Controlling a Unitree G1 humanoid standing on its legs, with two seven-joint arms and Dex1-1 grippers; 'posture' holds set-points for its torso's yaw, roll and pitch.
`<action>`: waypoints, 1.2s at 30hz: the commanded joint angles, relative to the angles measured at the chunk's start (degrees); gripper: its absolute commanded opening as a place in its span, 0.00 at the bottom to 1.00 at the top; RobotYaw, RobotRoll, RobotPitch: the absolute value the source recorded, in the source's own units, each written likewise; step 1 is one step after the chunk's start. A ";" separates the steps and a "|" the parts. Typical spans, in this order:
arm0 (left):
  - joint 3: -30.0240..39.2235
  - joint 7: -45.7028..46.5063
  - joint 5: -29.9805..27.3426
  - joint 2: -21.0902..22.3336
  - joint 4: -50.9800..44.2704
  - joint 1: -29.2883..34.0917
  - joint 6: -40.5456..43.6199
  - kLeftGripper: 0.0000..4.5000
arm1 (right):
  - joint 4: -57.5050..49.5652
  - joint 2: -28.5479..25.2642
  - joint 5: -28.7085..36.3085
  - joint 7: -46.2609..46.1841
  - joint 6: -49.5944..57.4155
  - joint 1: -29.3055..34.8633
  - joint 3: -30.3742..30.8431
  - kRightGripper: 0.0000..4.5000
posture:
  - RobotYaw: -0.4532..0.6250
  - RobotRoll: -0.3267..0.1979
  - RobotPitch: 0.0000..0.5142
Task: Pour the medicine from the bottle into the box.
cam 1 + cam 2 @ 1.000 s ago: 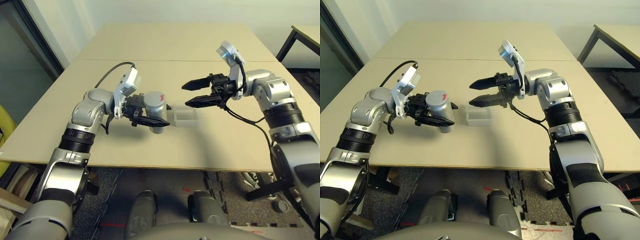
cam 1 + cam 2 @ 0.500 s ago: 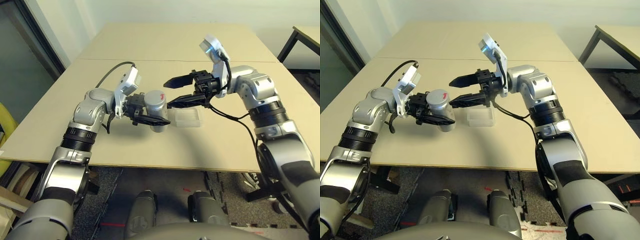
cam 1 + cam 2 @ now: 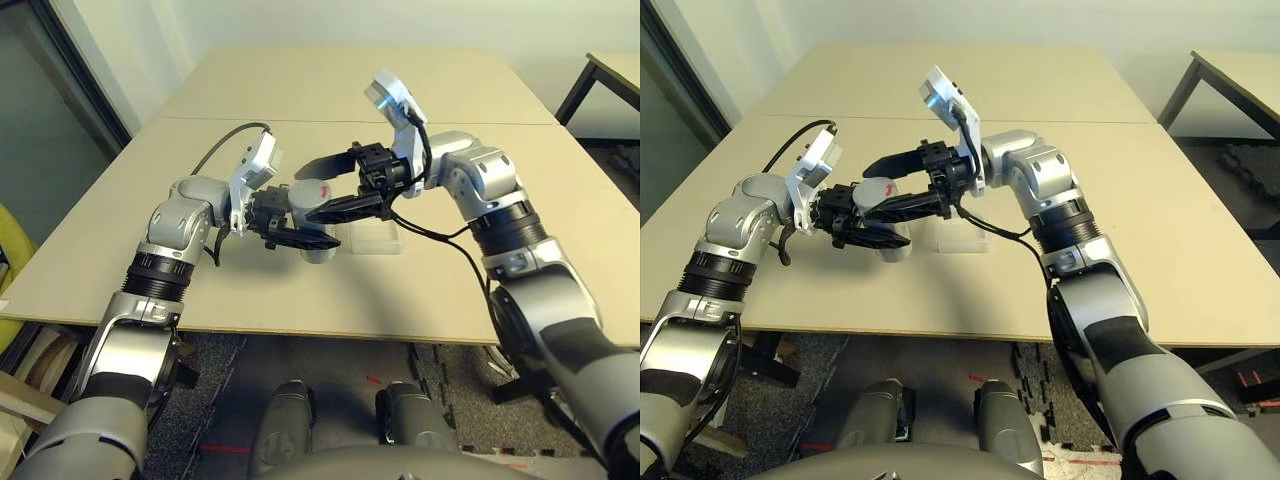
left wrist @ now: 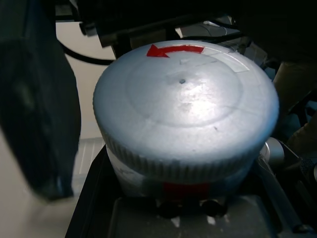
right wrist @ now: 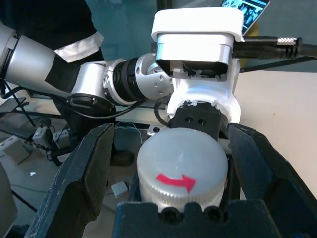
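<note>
My left gripper point(image 3: 298, 228) is shut on the silvery-grey bottle point(image 3: 316, 248) and holds it about upright, well above the table. The bottle's grey cap point(image 4: 185, 99), marked with a red arrow, is on and sits by my right gripper point(image 3: 308, 192). That gripper is open, with one black finger point(image 5: 81, 178) on each side of the cap and not pressing it. The clear plastic box point(image 3: 375, 238) rests on the table just right of the bottle, under my right wrist. The medicine is hidden.
Two tan tables point(image 3: 440, 290) are pushed together, with a seam point(image 3: 480, 122) running across behind the arms. A dark-legged table point(image 3: 600, 75) stands at the far right. A black cable point(image 3: 215, 150) loops from my left wrist.
My right gripper has swung left from above the box to the bottle's cap and now straddles it, still open. The left arm and the bottle have stayed put.
</note>
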 commanded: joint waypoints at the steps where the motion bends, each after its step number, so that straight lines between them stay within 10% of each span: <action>1: -0.11 0.31 -0.23 -0.23 -0.48 -0.57 0.19 0.57 | 1.44 0.71 -0.87 -0.51 -1.68 -1.36 0.80 1.00 | 0.42 0.62 0.00; 36: 0.96 1.58 -1.76 0.84 -2.97 0.41 1.42 0.57 | 7.71 -5.15 0.27 -0.73 -4.24 -1.33 -3.52 1.00 | 0.42 0.62 0.00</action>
